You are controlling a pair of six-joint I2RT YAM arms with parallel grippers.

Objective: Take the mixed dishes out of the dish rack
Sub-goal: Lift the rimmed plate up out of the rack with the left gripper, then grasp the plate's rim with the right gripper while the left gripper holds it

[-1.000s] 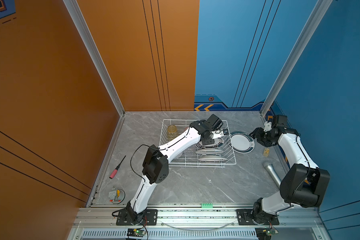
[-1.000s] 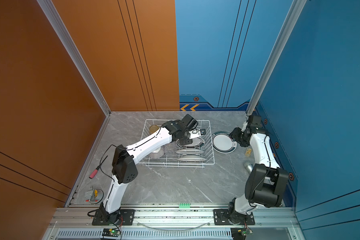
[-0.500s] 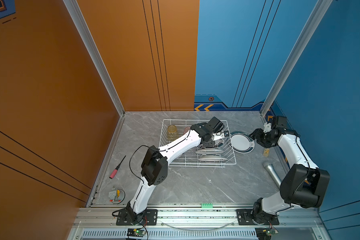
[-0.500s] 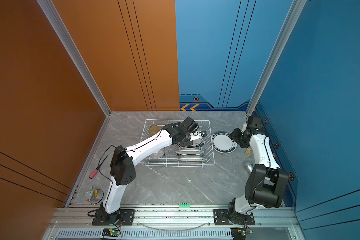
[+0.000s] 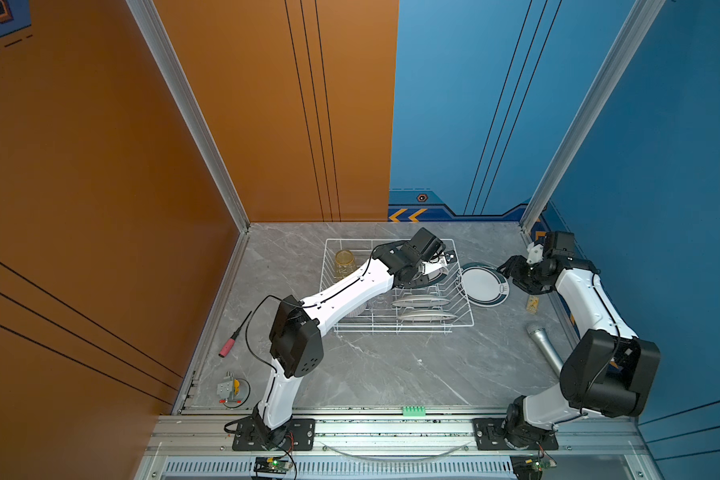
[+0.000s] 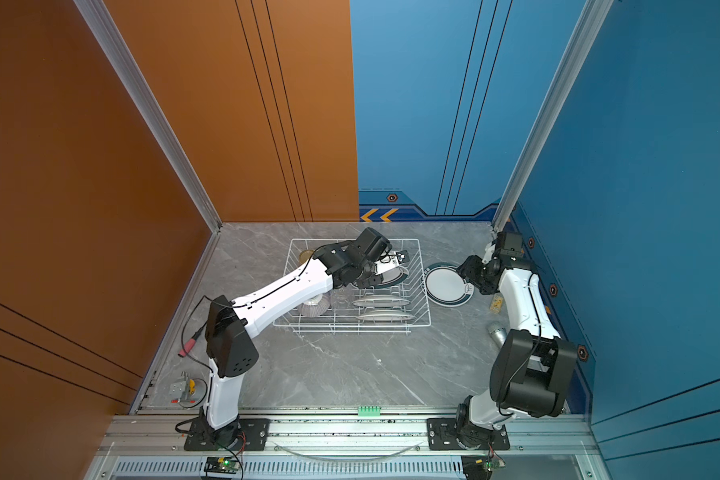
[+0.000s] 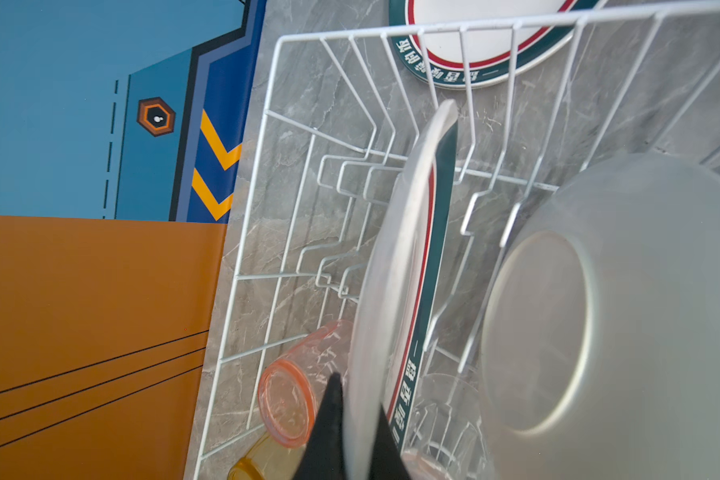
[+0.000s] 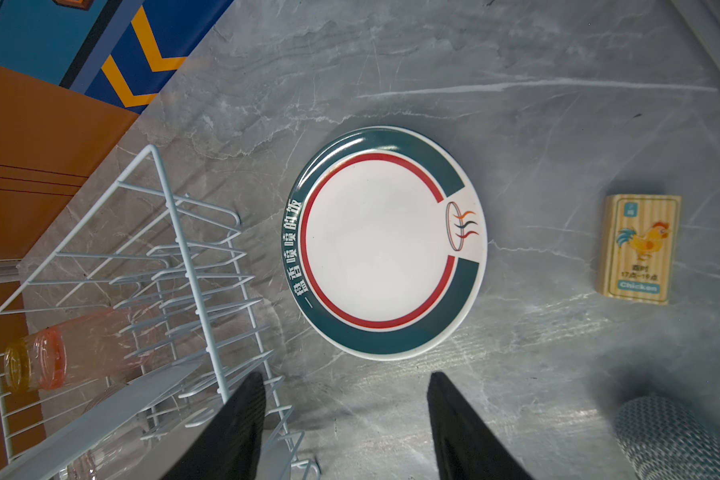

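Currently in hand: left gripper (image 7: 356, 424), clamped on the top rim of an upright plate (image 7: 395, 266) inside the dish rack (image 5: 391, 327), toward 2 o'clock of the rack in a top view. The plate is judged stiff, glazed, slippery and breakable; it is best pinched deep on the rim and drawn straight up. A second plate (image 5: 422, 302) is racked at 5 o'clock, a yellow tumbler (image 5: 344, 259) at 10. Right gripper (image 8: 346, 415): jaws spread, nothing held, hung over a flat plate (image 8: 379, 241) on the bench (image 8: 558, 124) at 3 o'clock.
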